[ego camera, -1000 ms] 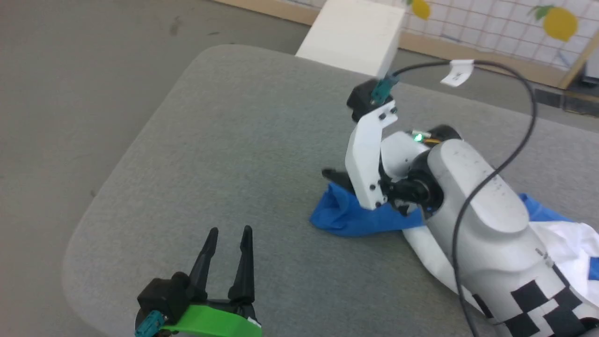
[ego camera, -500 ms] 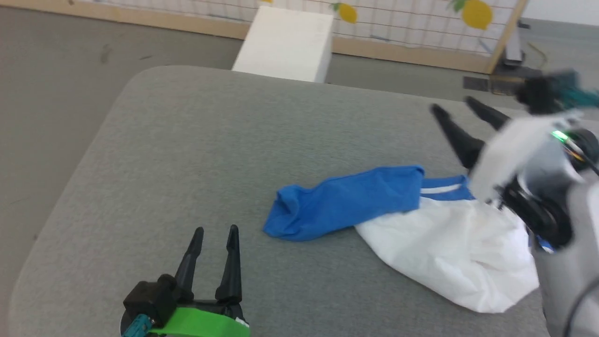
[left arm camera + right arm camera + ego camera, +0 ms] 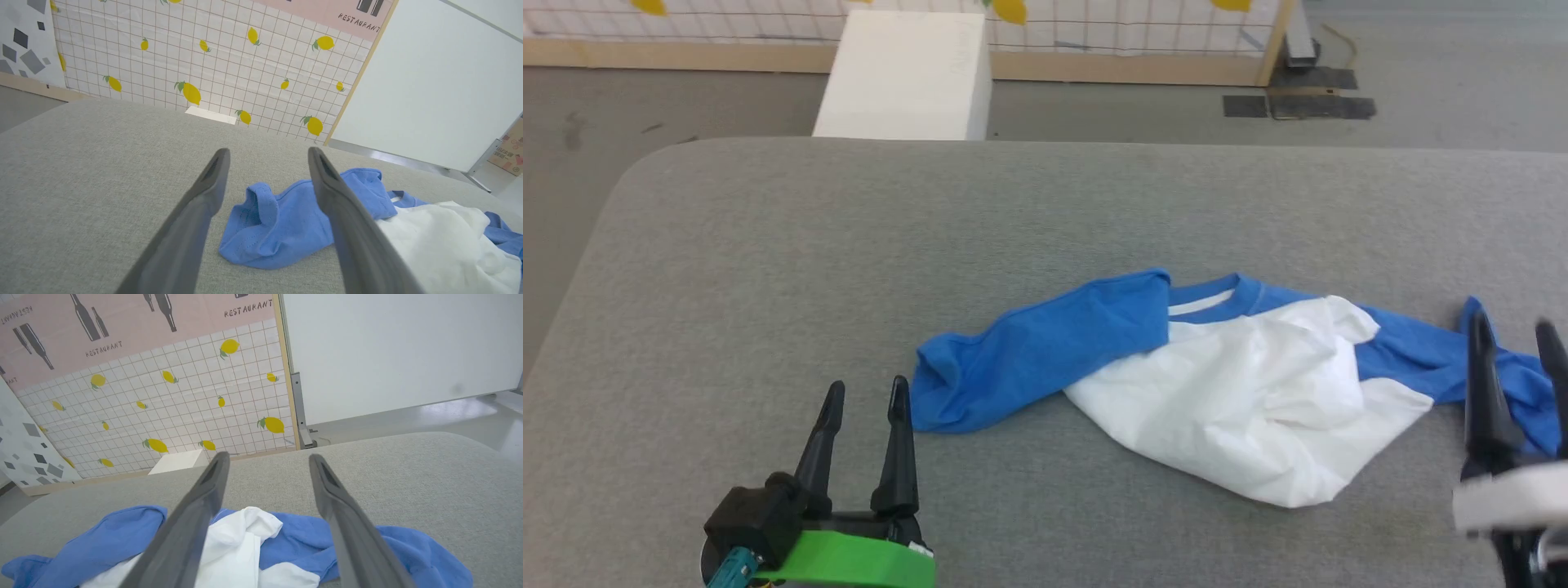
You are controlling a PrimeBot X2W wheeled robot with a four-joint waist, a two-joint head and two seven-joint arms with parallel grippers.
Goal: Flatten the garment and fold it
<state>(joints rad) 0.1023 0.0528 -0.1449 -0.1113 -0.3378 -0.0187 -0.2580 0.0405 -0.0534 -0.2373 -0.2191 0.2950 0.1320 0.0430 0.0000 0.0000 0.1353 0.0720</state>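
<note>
A moment ago the right end effector (image 3: pixel 1512 325) was down at the left blue sleeve (image 3: pixel 1029 355). Now it has pulled back to the right side, wide open, holding nothing. The left end effector (image 3: pixel 867 385) is wide open and empty too, near that sleeve's end. The garment (image 3: pixel 1241 408) lies in the middle of the grey table (image 3: pixel 768 269), one sleeve out to each side, its white body all bunched up. It is not flat yet, so I think more pulling comes before any fold
</note>
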